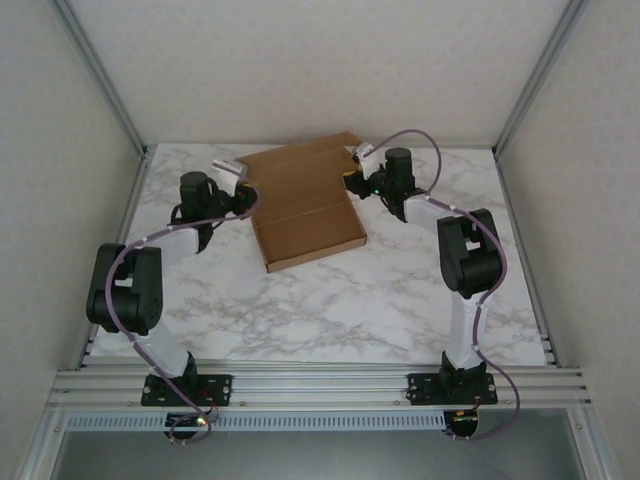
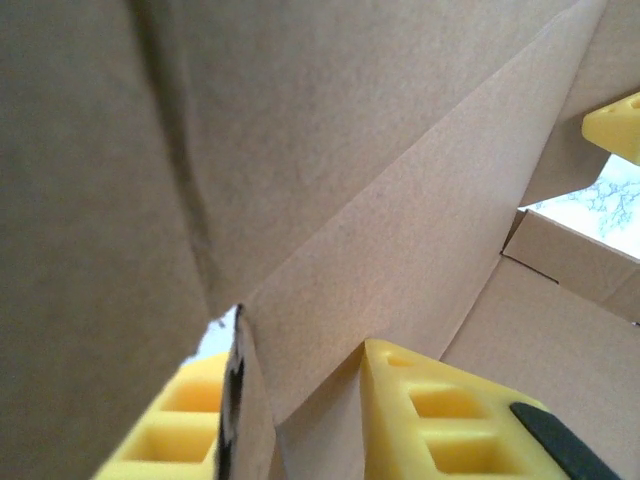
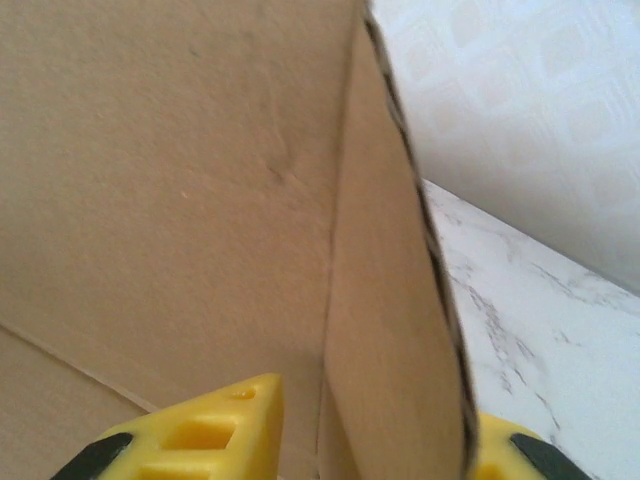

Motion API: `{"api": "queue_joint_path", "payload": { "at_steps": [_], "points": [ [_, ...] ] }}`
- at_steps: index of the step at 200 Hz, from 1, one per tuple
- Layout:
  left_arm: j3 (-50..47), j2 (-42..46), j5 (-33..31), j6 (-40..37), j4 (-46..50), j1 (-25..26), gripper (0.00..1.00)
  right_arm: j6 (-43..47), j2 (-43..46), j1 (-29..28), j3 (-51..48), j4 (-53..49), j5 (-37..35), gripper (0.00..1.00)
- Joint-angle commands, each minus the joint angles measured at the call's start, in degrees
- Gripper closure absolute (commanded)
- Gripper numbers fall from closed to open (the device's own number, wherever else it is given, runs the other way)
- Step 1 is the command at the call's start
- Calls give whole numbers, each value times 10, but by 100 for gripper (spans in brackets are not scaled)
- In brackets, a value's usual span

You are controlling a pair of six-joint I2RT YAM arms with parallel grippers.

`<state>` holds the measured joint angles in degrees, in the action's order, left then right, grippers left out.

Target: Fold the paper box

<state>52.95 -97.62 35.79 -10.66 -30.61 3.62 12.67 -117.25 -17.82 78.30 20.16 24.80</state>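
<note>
At 9 and 2 o'clock of the paper box [image 1: 305, 205], the left tool [image 1: 246, 190] and right tool [image 1: 352, 178] sat narrow around its side flaps [image 3: 395, 330], maybe to stand them up; I could not tell if they squeezed.

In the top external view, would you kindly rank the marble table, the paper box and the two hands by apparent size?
1. marble table
2. paper box
3. left hand and right hand, tied: they look alike.
</note>
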Motion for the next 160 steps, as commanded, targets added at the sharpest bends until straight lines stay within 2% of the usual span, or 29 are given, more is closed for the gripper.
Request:
{"api": "queue_joint_path", "payload": {
  "at_steps": [1, 31, 49, 70, 93, 107, 132, 160],
  "points": [
    [-9, 21, -23, 14, -5, 4, 76, -35, 24, 5, -18, 31, -19, 73],
    [-9, 27, -32, 14, -3, 3, 78, -55, 32, 10, -35, 59, -21, 80],
    [-9, 26, -27, 20, -8, 3, 78, -61, 30, 10, -28, 58, 11, 85],
    [-9, 24, -19, 17, -8, 4, 77, -53, 22, 5, -19, 60, 44, 86],
    [-7, 27, -14, -2, 5, 5, 76, -13, 18, 8, -4, 44, 20, 75],
    [-7, 27, -13, -8, 12, 6, 76, 14, 14, 20, 6, 40, 25, 72],
    [-6, 31, -1, -26, 23, 5, 76, 37, -9, 49, 41, 40, 67, 66],
    [-7, 37, 24, -64, 40, 6, 75, 70, -42, 67, 75, 61, 133, 53]
  ]
}}
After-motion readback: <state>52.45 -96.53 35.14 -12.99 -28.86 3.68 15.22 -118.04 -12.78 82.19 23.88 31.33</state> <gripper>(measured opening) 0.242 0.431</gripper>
